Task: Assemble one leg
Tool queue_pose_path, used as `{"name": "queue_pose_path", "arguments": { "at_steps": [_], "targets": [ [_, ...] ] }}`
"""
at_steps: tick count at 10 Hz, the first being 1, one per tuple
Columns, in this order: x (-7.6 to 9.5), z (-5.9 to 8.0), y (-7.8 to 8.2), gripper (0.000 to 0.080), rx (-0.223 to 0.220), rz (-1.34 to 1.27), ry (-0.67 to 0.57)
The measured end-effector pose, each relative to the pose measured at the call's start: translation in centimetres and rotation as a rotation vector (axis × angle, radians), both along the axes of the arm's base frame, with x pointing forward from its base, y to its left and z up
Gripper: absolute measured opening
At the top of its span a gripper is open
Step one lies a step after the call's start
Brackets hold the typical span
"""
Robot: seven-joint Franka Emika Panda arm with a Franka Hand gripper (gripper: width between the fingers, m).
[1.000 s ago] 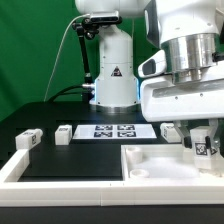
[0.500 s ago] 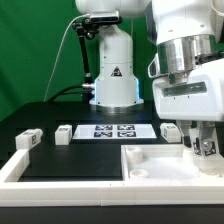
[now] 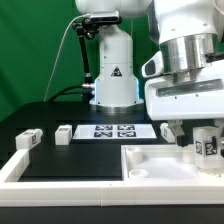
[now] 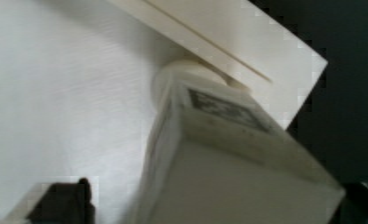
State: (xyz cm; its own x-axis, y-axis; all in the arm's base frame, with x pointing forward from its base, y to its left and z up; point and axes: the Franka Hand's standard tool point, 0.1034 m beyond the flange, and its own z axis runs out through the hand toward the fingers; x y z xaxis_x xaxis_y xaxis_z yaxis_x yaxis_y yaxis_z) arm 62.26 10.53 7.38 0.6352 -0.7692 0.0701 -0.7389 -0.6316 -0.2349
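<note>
My gripper point(image 3: 206, 150) is open around a leg point(image 3: 207, 143), a chunky white post with a black-and-white tag on its face. The leg is upright over the right near corner of the big white square panel point(image 3: 150, 162). Whether the leg touches the panel is hard to tell. In the wrist view the leg point(image 4: 225, 140) fills the middle with the panel point(image 4: 74, 90) beneath it, and one dark finger point(image 4: 65, 200) shows beside it. Three more legs lie on the black table, two point(image 3: 27, 140) point(image 3: 64, 134) at the exterior view's left and one point(image 3: 170, 131) behind the gripper.
The marker board point(image 3: 115, 130) lies in the middle of the table, in front of the robot base point(image 3: 112, 80). White border rails run along the exterior view's left point(image 3: 14, 168) and front point(image 3: 100, 192).
The wrist has turned a little and the leg between my fingers has stayed in about the same place. The other legs and the panel have not moved.
</note>
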Motion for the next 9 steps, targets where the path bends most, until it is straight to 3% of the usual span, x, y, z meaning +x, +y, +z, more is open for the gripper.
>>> {"name": "queue_pose_path", "arguments": {
  "at_steps": [9],
  "targets": [
    [0.05, 0.3, 1.09, 0.0649, -0.233, 0.883, -0.052]
  ]
}}
